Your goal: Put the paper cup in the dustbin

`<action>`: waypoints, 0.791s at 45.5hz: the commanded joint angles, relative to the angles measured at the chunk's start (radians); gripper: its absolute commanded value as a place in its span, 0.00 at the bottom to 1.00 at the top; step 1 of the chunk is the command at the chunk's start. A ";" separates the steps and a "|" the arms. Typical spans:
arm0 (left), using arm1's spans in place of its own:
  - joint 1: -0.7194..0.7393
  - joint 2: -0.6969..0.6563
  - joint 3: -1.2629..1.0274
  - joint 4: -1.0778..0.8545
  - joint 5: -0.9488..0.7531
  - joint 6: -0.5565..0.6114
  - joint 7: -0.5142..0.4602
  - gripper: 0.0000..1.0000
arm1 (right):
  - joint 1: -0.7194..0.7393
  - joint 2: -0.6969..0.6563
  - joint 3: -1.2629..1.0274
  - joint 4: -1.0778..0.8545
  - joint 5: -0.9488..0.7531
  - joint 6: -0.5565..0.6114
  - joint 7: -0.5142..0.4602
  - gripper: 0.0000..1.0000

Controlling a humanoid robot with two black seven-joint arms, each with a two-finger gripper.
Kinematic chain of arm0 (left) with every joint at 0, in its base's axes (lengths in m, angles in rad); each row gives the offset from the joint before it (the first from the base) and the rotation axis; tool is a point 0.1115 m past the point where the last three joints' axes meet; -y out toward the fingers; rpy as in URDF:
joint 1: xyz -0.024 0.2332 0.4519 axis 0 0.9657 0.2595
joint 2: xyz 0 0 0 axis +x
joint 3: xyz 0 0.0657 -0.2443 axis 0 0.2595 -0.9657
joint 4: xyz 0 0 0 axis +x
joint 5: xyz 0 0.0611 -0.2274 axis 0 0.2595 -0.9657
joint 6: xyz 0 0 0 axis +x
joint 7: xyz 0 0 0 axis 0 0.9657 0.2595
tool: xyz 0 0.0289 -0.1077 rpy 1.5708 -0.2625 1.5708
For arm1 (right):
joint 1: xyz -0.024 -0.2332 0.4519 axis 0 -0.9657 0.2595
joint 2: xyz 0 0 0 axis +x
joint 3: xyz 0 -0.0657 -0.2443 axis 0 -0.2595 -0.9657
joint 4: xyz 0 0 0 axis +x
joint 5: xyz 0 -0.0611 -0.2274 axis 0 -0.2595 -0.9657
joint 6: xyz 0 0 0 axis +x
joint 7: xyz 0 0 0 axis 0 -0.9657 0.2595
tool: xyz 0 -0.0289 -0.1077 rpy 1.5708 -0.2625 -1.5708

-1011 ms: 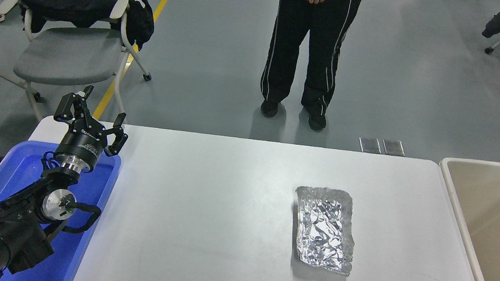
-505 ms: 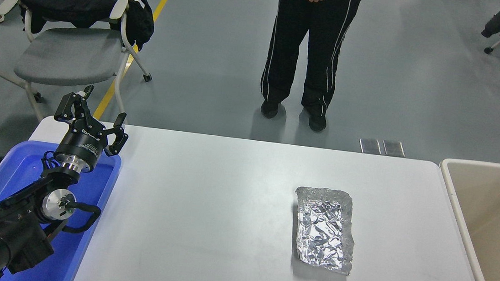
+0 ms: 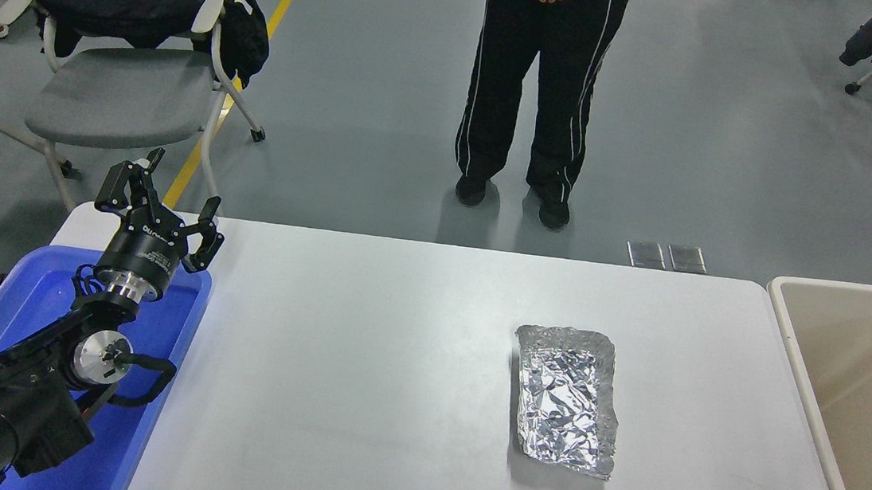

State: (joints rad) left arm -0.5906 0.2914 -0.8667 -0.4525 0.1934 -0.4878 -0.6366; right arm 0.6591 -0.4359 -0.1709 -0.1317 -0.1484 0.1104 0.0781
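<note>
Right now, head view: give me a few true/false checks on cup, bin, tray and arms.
1. A paper cup stands on the table. False: no cup is visible anywhere.
2. The foil tray lies on the table, apart from the bin. True.
3. The right arm is reaching over the bin. False: it is not in view.
4. The left gripper is open, above the blue tray. True.
5. A person stands beyond the far edge. True.
</note>
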 commanded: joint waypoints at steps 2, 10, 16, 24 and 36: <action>0.000 0.000 0.000 0.001 0.000 0.000 0.000 1.00 | -0.024 0.045 0.004 0.000 0.003 -0.023 -0.004 0.00; 0.000 0.000 0.000 0.000 0.000 0.000 0.000 1.00 | -0.022 0.045 0.004 0.001 0.003 -0.023 -0.004 0.00; 0.000 0.000 0.000 0.000 0.000 0.000 0.000 1.00 | -0.022 0.046 0.004 0.000 0.001 -0.026 -0.003 0.00; 0.000 0.000 0.000 0.000 0.000 0.000 0.000 1.00 | -0.018 0.051 0.005 0.003 0.001 -0.081 0.002 0.58; 0.000 0.000 0.000 0.000 0.000 0.000 0.000 1.00 | 0.024 0.052 0.005 0.012 0.001 -0.094 0.000 0.99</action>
State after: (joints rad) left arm -0.5906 0.2914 -0.8667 -0.4524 0.1933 -0.4878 -0.6366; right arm 0.6522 -0.3860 -0.1663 -0.1263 -0.1470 0.0281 0.0784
